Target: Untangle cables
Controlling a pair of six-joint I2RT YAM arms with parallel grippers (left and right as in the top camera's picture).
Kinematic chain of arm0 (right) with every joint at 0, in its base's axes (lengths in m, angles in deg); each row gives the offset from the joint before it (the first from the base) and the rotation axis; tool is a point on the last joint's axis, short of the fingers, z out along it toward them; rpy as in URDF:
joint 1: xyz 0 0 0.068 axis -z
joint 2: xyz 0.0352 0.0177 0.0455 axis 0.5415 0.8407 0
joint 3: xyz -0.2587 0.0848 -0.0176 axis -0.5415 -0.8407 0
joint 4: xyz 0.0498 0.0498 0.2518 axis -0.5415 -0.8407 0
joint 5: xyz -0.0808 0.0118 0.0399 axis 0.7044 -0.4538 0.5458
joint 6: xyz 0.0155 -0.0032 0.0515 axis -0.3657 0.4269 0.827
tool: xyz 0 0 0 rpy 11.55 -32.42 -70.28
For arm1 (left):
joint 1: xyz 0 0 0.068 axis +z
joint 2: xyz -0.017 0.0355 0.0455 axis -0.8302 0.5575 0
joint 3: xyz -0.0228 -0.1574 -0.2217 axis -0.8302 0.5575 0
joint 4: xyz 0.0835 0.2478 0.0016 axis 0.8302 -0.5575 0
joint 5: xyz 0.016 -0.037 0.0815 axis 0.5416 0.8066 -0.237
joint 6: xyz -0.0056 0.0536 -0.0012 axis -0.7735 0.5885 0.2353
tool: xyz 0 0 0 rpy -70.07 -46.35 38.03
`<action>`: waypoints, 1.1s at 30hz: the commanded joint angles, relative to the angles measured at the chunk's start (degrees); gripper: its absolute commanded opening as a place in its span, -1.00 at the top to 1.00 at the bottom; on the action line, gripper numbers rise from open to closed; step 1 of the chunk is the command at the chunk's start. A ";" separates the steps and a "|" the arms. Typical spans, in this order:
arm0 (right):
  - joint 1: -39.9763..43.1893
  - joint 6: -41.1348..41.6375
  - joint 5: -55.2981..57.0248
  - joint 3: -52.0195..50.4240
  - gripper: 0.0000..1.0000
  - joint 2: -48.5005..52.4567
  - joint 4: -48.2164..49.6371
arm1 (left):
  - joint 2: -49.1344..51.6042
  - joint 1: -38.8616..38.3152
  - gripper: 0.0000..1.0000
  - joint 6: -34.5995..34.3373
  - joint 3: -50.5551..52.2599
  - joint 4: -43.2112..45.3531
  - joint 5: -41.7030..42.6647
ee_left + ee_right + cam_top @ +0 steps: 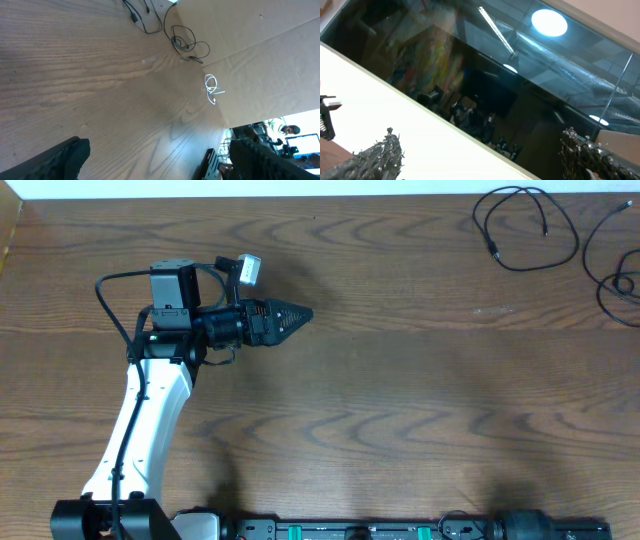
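The cables (186, 44) lie at the table's (400, 410) far right corner, well apart from the left gripper (298, 313), whose jaws stand wide. It should reach across low and take one loose loop, not a knot (the right gripper (485, 170), wide too, points at the ceiling). Count: two black ones, possibly more; one white cable (212, 89); two grippers.
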 commanded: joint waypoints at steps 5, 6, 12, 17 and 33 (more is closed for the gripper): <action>-0.42 -4.52 0.55 0.20 -0.98 -0.46 1.92 | 0.11 0.11 -0.92 0.39 0.35 -0.11 0.31; -0.42 -5.60 0.55 0.15 -0.99 -0.44 3.34 | 0.11 0.11 -0.92 0.39 0.35 -0.11 0.31; -0.39 -5.68 0.57 -0.39 -0.99 -0.37 8.63 | 0.11 0.11 -0.91 0.39 0.35 -0.11 0.31; -0.33 -5.64 0.79 -0.68 -0.99 0.09 13.55 | 0.11 0.11 -0.92 0.39 0.35 -0.11 0.31; 4.15 -0.17 1.11 -2.21 -0.98 0.09 15.76 | 0.11 0.11 -0.91 0.39 0.35 -0.11 0.31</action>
